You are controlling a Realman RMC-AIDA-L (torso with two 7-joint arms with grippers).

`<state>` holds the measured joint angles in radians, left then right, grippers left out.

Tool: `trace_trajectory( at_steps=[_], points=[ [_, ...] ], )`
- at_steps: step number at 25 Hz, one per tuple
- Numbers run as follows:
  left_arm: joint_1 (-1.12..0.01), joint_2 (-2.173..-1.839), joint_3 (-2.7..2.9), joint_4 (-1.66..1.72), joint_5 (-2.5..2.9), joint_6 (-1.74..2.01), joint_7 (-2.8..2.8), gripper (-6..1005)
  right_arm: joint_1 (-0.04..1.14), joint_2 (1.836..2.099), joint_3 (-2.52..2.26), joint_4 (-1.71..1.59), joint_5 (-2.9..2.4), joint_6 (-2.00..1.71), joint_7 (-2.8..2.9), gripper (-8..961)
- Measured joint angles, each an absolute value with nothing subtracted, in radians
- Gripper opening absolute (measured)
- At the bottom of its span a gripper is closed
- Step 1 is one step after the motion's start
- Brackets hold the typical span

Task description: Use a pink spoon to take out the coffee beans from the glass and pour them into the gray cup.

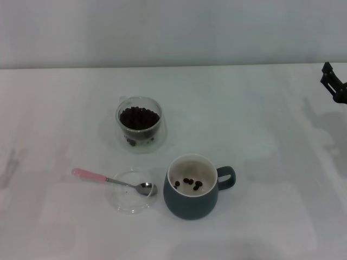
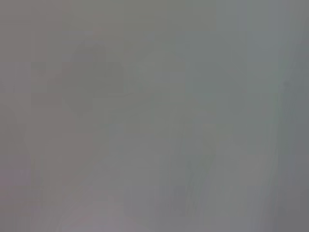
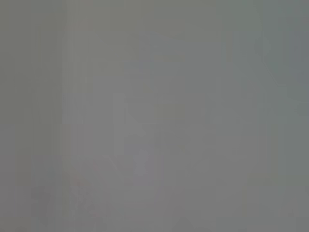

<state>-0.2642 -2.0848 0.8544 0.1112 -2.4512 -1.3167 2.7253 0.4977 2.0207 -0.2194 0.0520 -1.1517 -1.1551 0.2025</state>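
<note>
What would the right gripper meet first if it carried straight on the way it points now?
Hard to settle: only a dark part of the right gripper shows at the head view's right edge, raised over the table. Its heading is unclear. If it points down, it would probably meet bare table, well short of the gray cup.

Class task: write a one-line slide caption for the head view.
Pink spoon rests on a glass dish beside the gray cup; the glass holds coffee beans.

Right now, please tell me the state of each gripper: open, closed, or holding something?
Left gripper: not in view.
Right gripper: at the far right edge of the head view, holding nothing; open or closed cannot be told.
</note>
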Motion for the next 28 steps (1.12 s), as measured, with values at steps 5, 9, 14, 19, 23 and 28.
trace_trajectory(
  at_steps=[5,9,14,19,23,28],
  points=[
    [-0.29,-2.086,0.854,0.087,-2.523,-1.322,2.725,861,0.518,2.021,-0.219,0.04,-1.13,-1.12,0.202,861],
    [-0.306,-2.084,0.854,0.077,-2.563,-1.322,2.725,862,0.533,2.02,-0.219,0.038,-1.083,-1.116,0.202,861],
    [-0.313,-2.085,0.854,0.075,-2.629,-1.322,2.729,862,0.541,2.017,-0.219,0.016,-1.07,-1.111,0.202,861],
    [-0.317,-2.085,0.854,0.075,-2.673,-1.322,2.729,865,0.536,2.016,-0.219,0.007,-1.039,-1.107,0.203,861],
    [-0.325,-2.085,0.855,0.079,-2.679,-1.324,2.731,870,0.529,2.02,-0.219,0.018,-0.97,-1.101,0.204,861],
    [-0.337,-2.082,0.854,0.076,-2.681,-1.322,2.732,871,0.531,2.02,-0.22,0.022,-0.967,-1.087,0.205,861]
  ],
)
